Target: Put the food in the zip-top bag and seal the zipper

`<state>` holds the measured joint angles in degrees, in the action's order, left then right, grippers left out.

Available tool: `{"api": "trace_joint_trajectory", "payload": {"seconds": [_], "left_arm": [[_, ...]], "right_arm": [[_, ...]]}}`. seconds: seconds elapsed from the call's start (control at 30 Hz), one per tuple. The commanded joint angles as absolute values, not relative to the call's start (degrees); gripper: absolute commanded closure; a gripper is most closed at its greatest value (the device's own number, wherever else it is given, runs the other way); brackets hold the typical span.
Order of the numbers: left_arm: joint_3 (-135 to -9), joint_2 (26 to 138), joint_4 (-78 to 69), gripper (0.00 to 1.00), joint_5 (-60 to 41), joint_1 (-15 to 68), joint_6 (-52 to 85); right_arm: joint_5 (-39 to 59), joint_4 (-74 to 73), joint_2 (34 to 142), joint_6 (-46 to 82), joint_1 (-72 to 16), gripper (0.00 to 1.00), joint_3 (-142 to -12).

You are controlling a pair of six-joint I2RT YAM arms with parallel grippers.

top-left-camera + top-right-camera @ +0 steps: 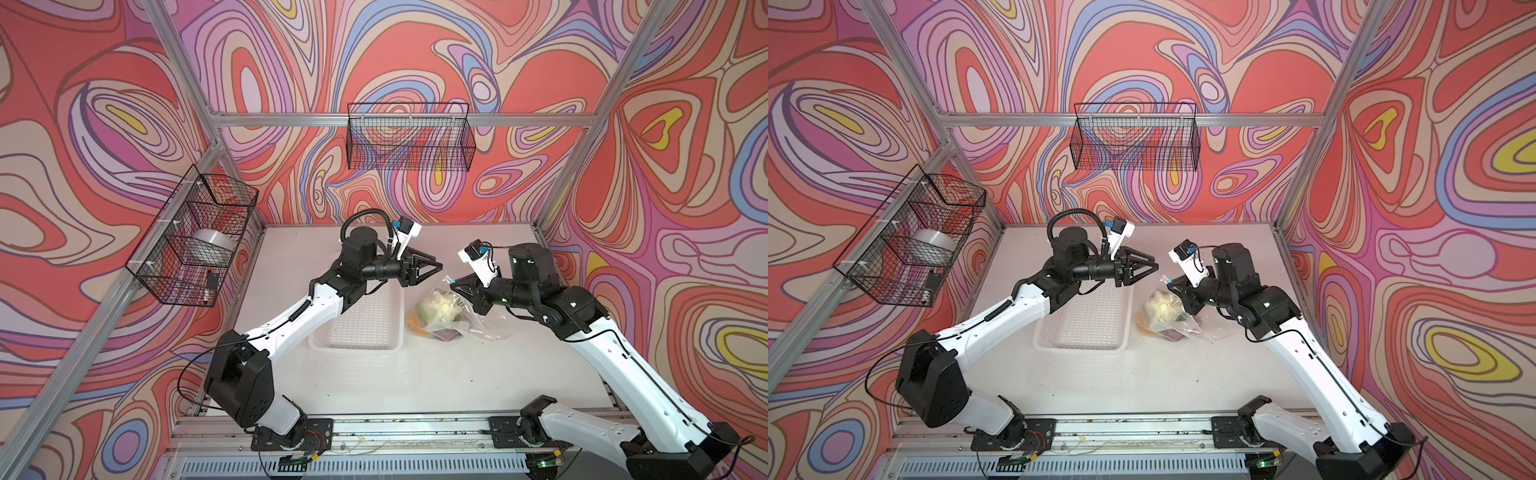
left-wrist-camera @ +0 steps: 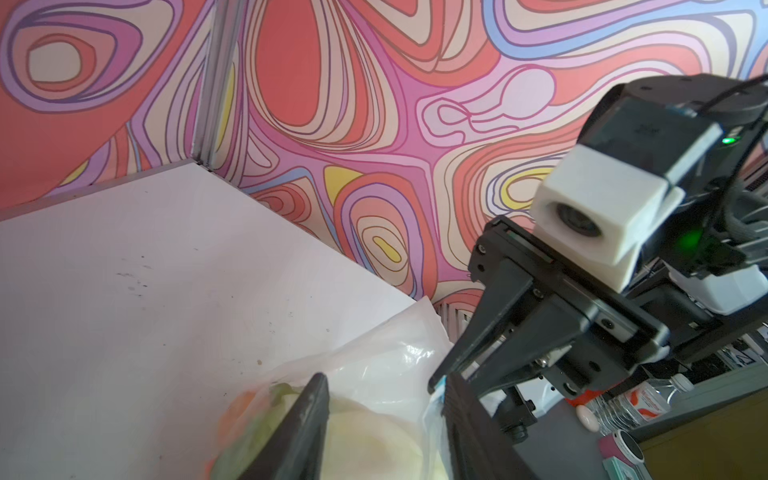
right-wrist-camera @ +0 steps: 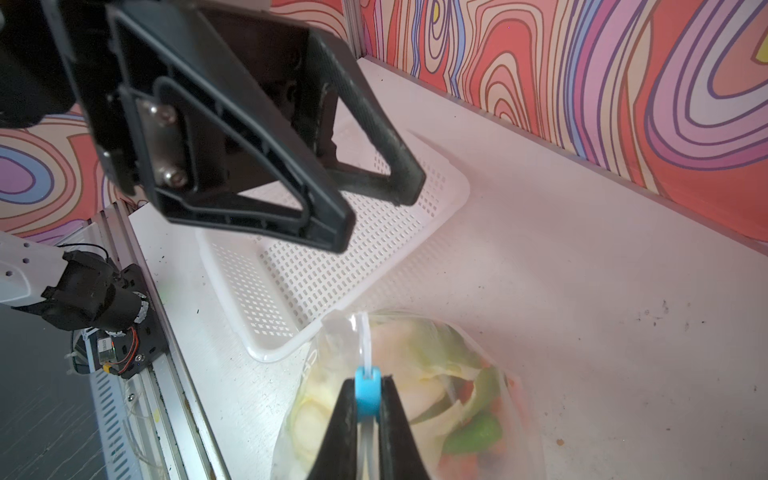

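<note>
right gripper (image 3: pixel 368 384): clamped on the blue slider tab (image 3: pixel 368 399), which sits right between the fingertips
left gripper (image 3: pixel 378 214): jaws apart, nothing in them, hanging just past the edge of the white basket (image 1: pixel 353 345), clear of the bag
zip-top bag (image 1: pixel 482 322): on the table (image 1: pixel 415 386) just beside the basket, food (image 1: pixel 436 309) inside

swirling red, pink and lilac walls (image 1: pixel 415 62) enclosed a white tabletop (image 1: pixel 457 374), framed by aluminium posts (image 1: pixel 623 75); black wire baskets (image 1: pixel 409 141) hung there.
</note>
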<state>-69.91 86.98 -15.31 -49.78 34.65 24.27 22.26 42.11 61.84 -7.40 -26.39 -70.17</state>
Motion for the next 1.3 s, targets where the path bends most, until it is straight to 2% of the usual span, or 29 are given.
{"api": "trace_joint_trajectory", "payload": {"seconds": [0.0, 0.4, 0.47, 0.63, 0.8, 0.97, 1.27], "left_arm": [[-69.87, 87.35, -16.75, 0.51, -53.07, 35.54, 25.02], [-71.01, 90.31, -17.68, 0.61, -55.76, 37.02, 26.94], [-70.89, 90.36, -17.66, 0.68, -55.81, 37.18, 27.02], [-70.60, 89.92, -17.84, 0.99, -55.27, 37.16, 26.76], [-70.53, 89.44, -18.26, 1.00, -53.73, 37.18, 26.50], [-69.44, 88.03, -18.72, 1.00, -46.85, 35.75, 25.95], [-71.54, 84.82, -16.30, 1.00, -40.42, 33.72, 22.80]], "right_arm": [[23.04, 39.96, 61.99, -6.34, -26.46, 0.99, -71.04], [21.91, 39.36, 62.41, -6.53, -26.48, 1.00, -70.76], [21.80, 39.05, 62.42, -6.46, -26.46, 0.99, -70.53], [21.99, 39.01, 62.58, -6.42, -26.50, 0.99, -70.20], [21.92, 39.41, 62.58, -6.59, -26.48, 1.00, -70.31], [21.15, 40.88, 62.72, -6.59, -26.46, 0.99, -70.44], [18.83, 43.52, 62.58, -6.16, -26.46, 0.98, -70.22]]}}
